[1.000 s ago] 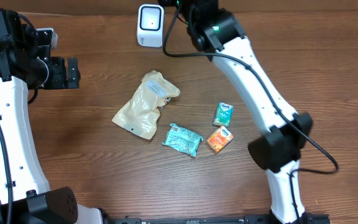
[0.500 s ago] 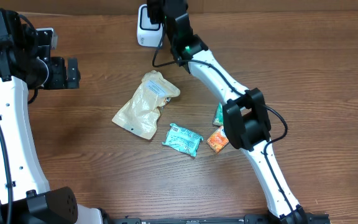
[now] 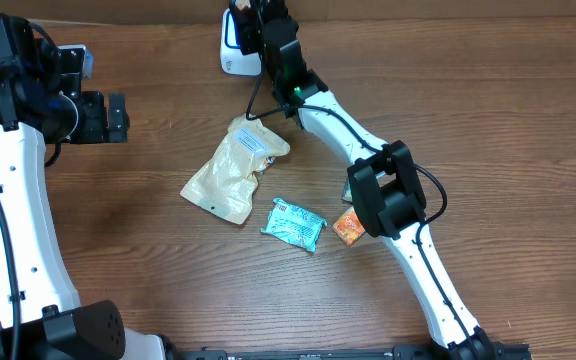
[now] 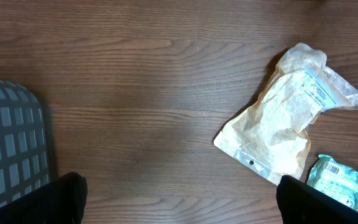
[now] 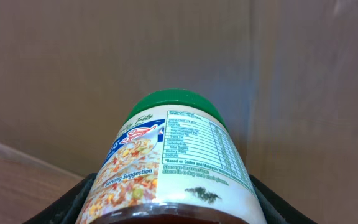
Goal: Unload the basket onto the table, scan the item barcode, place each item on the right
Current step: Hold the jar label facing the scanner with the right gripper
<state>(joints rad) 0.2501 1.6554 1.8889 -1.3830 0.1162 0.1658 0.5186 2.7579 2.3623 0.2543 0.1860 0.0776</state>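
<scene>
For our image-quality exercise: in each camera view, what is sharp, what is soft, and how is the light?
Overhead: even light, faint shadows, scanner bright white. Left wrist: table grain and pouch crisp. Right wrist: jar label readable, plain backdrop soft.

We see a beige pouch (image 3: 230,172) on the wooden surface (image 3: 118,250), a teal packet (image 3: 293,222) just beside it, an orange packet (image 3: 344,229) near.
</scene>
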